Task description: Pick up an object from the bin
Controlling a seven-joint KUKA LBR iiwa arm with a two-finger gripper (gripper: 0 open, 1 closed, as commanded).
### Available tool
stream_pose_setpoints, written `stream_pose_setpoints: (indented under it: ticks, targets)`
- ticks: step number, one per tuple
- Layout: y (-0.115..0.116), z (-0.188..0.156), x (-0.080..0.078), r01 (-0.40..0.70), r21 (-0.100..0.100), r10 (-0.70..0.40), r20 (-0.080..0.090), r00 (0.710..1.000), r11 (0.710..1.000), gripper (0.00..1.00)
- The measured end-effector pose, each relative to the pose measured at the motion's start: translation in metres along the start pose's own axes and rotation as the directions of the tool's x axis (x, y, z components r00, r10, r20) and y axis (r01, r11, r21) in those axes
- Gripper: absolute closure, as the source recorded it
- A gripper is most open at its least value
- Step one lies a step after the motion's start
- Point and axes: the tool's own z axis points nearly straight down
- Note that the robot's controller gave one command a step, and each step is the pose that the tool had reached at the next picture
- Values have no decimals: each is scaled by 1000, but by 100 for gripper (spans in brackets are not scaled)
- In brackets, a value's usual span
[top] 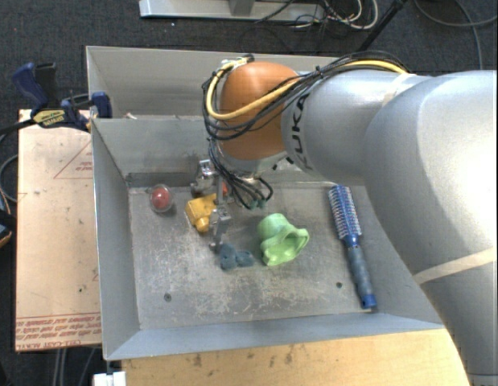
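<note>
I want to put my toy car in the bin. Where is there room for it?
The bin floor is bare at the front left, below the red ball and left of the grey piece. There is also room along the front, between that piece and the brush. The middle is crowded: gripper, yellow toy, green toy.

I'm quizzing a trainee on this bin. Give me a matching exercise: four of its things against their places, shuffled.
Things:
1 red ball
2 blue brush
3 green lump
4 yellow piece

Places:
a farthest right
b farthest left
c just left of the gripper
d between gripper and brush

Pairs: 1-b, 2-a, 3-d, 4-c
</note>
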Motion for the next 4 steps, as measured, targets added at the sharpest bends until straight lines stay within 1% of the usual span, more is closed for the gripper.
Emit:
stream_pose_setpoints:
  ticks: [4]
  targets:
    - [1, -4, -4, -7, 2, 7, -1, 1000, 1000, 0]
